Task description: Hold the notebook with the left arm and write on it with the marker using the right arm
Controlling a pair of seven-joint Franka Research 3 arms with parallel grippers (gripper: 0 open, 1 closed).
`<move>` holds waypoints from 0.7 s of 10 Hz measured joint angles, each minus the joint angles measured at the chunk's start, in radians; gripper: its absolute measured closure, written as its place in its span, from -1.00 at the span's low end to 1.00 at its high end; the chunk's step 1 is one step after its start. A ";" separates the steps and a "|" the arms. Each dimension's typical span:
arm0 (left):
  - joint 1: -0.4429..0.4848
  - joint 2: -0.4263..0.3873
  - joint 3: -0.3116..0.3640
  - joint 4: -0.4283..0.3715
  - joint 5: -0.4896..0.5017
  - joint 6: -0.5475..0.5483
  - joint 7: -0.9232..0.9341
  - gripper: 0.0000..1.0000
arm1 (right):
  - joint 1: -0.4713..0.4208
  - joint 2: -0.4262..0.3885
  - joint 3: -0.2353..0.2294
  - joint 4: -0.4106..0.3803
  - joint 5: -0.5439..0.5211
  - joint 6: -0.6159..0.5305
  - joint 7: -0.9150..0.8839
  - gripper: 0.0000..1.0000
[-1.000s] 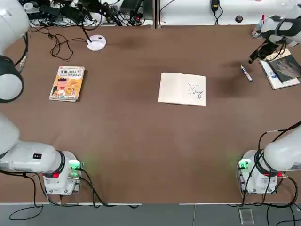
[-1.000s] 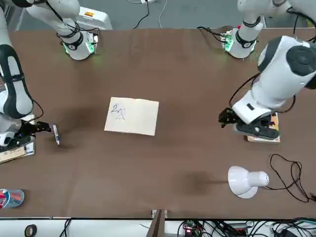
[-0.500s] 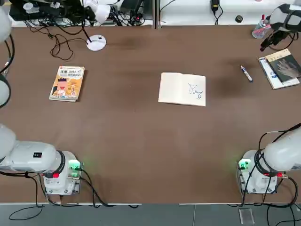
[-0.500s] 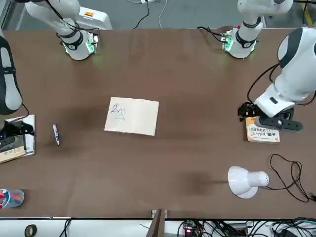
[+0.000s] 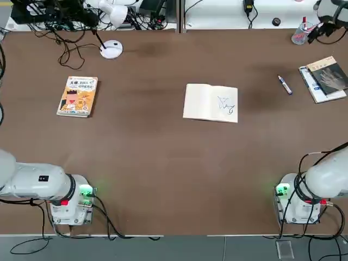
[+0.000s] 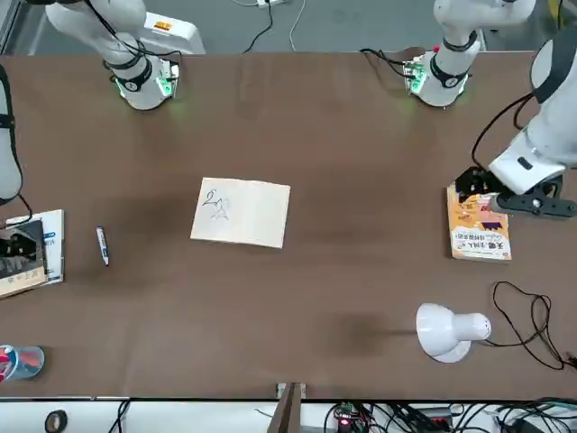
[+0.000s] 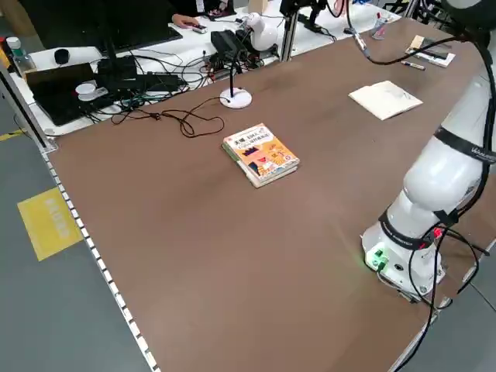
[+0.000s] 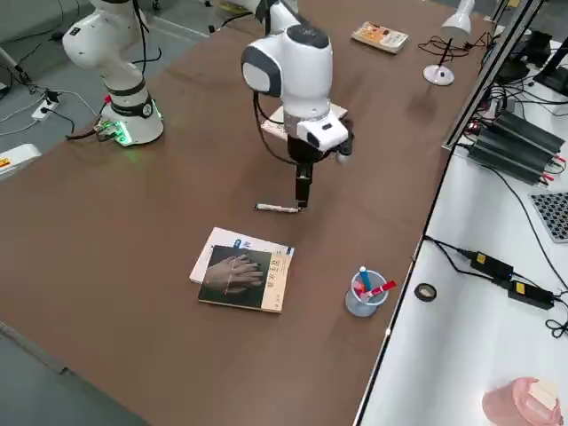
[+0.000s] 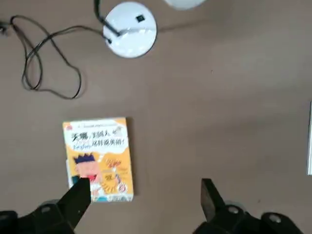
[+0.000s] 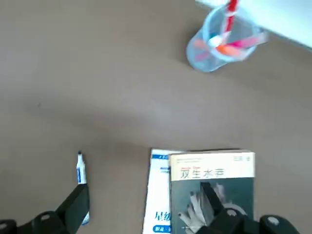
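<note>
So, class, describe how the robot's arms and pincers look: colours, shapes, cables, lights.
Both the left arm and right arm are glossy white, rounded, with grey joint rings. Each base glows green and trails black cables. The left pincer and right pincer are black, with two tapered fingers.

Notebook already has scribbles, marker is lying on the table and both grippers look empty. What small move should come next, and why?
Probably nothing more than parking. The notebook already bears marks, the marker lies apart on the table, and the open right gripper and open left gripper hold nothing, each high above its own side.
</note>
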 joint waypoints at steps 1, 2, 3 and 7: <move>0.005 -0.020 0.004 -0.008 0.000 -0.012 0.001 -1.00 | 0.005 -0.001 -0.001 0.012 -0.003 -0.005 0.044 -1.00; 0.012 -0.043 0.006 -0.021 0.000 -0.018 0.001 -1.00 | 0.007 -0.004 -0.001 0.021 -0.003 -0.018 0.077 -1.00; 0.020 -0.069 0.007 -0.037 0.000 -0.020 0.001 -1.00 | 0.008 -0.010 -0.001 0.028 -0.003 -0.041 0.117 -1.00; 0.045 -0.160 0.008 -0.088 -0.001 -0.021 0.012 -1.00 | 0.011 -0.076 0.044 0.076 -0.005 -0.222 0.345 -1.00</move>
